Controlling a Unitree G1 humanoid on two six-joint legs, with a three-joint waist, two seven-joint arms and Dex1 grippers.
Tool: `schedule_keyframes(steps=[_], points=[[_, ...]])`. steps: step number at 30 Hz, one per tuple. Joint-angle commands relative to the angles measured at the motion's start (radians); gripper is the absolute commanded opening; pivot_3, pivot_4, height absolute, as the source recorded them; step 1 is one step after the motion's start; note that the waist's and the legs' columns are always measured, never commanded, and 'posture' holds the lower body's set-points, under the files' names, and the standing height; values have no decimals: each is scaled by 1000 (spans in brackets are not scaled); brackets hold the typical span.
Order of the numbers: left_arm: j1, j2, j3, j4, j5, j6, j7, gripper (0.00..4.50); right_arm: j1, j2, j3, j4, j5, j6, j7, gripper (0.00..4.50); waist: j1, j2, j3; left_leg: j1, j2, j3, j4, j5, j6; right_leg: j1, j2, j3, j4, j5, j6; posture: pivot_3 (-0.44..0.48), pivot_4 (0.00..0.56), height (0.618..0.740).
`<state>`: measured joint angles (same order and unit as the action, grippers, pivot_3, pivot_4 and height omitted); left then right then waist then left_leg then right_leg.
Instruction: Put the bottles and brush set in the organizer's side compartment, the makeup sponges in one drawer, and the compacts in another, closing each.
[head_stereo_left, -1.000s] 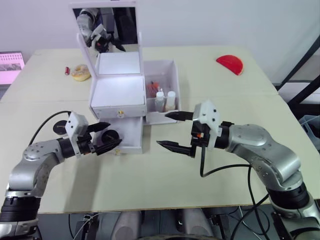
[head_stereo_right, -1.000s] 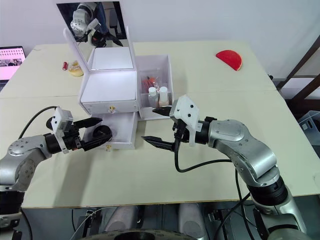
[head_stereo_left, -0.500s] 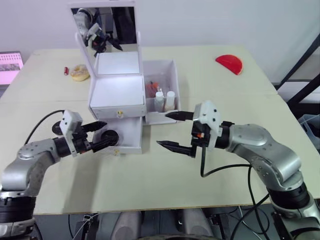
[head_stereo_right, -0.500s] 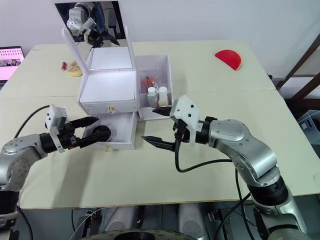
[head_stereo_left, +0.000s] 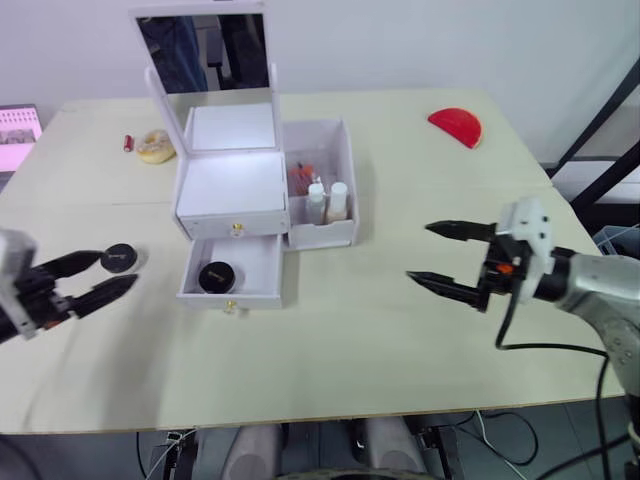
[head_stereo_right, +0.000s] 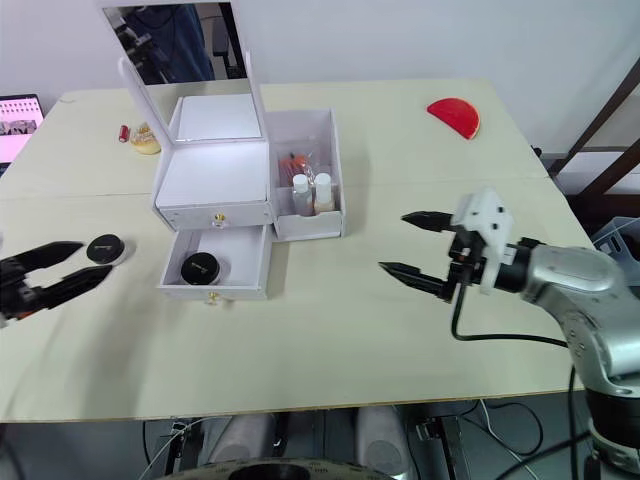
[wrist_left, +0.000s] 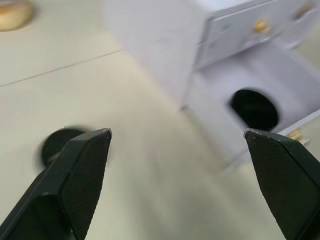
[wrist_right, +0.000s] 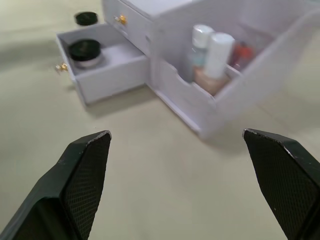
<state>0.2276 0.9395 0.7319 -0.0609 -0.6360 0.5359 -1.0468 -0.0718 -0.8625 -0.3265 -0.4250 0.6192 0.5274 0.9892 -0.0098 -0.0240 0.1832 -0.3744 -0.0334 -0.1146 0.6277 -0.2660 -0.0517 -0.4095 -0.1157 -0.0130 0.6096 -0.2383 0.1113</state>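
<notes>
From the head, the left claw hung wide and empty over the bench, one compact lying just beside its tips, another compact in the open lower drawer of the organizer. The right claw gaped wide, well clear. Left wrist: blurred compact on the bench, the other in the drawer. Right wrist: bottles upright in the side compartment.

**Silver arm, black fingers, white wrist blocks**

The right hand has two slim, pointed black fingers under a white angular wrist housing with a small red-orange mark. A black cable loops beneath a rounded silver-grey forearm. The left hand has matching black fingers.
</notes>
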Motion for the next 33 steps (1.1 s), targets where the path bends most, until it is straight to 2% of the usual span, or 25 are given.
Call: schedule_keyframes(steps=[1, 6, 10, 14, 23, 27, 33], points=[[48, 12, 92, 95, 64, -100, -28, 4466, 108, -12, -144, 77, -39, -123, 72, 4500, 2, 0, 0, 0, 0, 0, 0, 0, 0, 0, 0, 0, 0, 0, 0, 0, 150, 739], [108, 6, 102, 232, 136, -214, -45, 4466, 215, 4, -213, 211, -69, -243, 135, 4500, 3, 0, 0, -1, 0, 1, 0, 0, 0, 1, -2, 0, -4, 0, 0, 0, 150, 739], [81, -11, 127, 298, 135, -263, -12, 4466, 267, 7, -254, 311, -101, -327, 158, 4500, 4, 0, 0, -1, 1, 1, 0, 0, 0, 1, -2, 0, -4, 0, 0, 0, 150, 739], [73, -22, 139, 329, 125, -275, 11, 4466, 267, 25, -263, 333, -82, -342, 145, 4500, -1, 1, 0, -1, 4, 2, -1, 0, -1, 1, -2, 0, -5, 0, 0, 0, 150, 739], [29, -65, 83, 231, 101, -242, 44, 4466, 233, 36, -218, 288, -75, -328, 120, 4500, 1, 1, 0, 0, 5, 2, -2, 0, 0, 1, 0, 0, -5, 1, -1, 0, 150, 739], [30, -92, 57, 111, 79, -181, 77, 4466, 211, 47, -151, 179, -52, -278, 95, 4500, 0, 1, 0, 0, 5, 2, -1, 0, 0, 1, 0, 0, -5, 1, -1, 0, 150, 739], [1, -194, 27, -47, 76, -110, 257, 4466, 107, 49, 8, 5, -26, -165, 33, 4500, -1, 1, 0, 0, 5, 2, -1, 0, 0, 2, 0, 1, -5, 4, -4, 0, 150, 739]])
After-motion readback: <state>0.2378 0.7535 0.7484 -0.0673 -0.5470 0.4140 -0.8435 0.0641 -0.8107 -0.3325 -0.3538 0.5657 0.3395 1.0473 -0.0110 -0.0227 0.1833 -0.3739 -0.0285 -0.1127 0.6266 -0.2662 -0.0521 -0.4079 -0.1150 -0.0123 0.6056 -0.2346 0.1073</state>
